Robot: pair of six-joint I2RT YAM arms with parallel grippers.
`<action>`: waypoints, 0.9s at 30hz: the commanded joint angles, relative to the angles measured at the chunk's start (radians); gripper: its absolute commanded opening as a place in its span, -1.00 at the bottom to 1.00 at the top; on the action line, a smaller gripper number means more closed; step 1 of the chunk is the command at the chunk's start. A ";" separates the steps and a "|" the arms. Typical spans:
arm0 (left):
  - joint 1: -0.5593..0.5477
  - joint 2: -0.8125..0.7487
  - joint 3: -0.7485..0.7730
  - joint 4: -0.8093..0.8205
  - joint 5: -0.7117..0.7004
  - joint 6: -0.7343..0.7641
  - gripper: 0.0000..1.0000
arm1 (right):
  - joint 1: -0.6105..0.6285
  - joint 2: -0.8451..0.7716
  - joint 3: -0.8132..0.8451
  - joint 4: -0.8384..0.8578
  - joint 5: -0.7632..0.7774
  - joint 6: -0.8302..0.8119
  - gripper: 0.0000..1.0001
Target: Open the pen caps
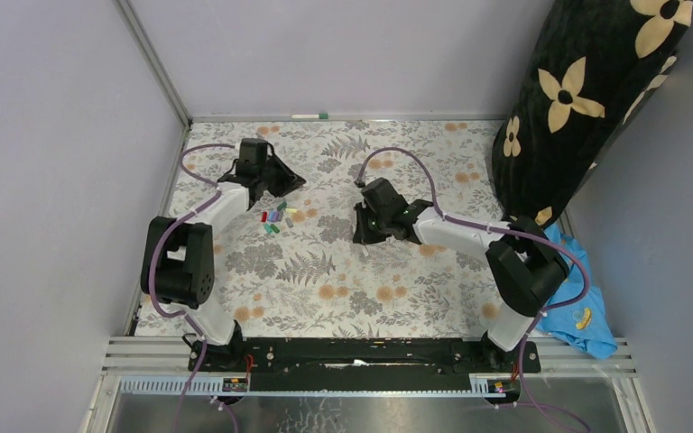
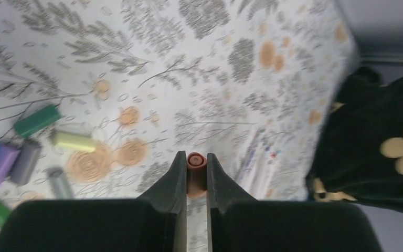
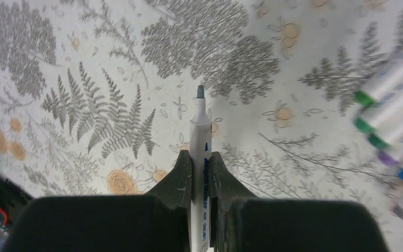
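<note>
The left gripper [image 2: 194, 159] is closed on a small orange plastic cap [image 2: 195, 168], off its pen. The right gripper [image 3: 200, 156] pinches the thin white marker pen [image 3: 200, 121], its grey tip bare. Next, I think, the cap should go down by the loose coloured caps [image 2: 36, 119] at 9 o'clock on the flowery desk [image 2: 215, 79].

Light was even, soft; shadows faint. Top view sharp. Left wrist view was smeared, pen caps [image 2: 36, 121] blurred; right wrist view's edge pens [image 3: 399, 79] soft.
</note>
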 commanded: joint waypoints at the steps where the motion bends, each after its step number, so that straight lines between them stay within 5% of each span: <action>1: -0.060 0.026 0.041 -0.213 -0.192 0.175 -1.00 | -0.032 -0.098 0.047 -0.039 0.199 -0.002 -1.00; 7: -0.146 0.079 0.022 -0.307 -0.400 0.239 -1.00 | -0.152 -0.143 0.017 -0.076 0.326 0.004 -1.00; 15: -0.167 0.119 0.036 -0.354 -0.507 0.237 -0.82 | -0.257 -0.131 -0.010 -0.119 0.418 -0.036 -1.00; 27: -0.168 0.132 0.036 -0.360 -0.512 0.230 -0.25 | -0.315 -0.091 -0.096 -0.096 0.475 -0.040 -0.80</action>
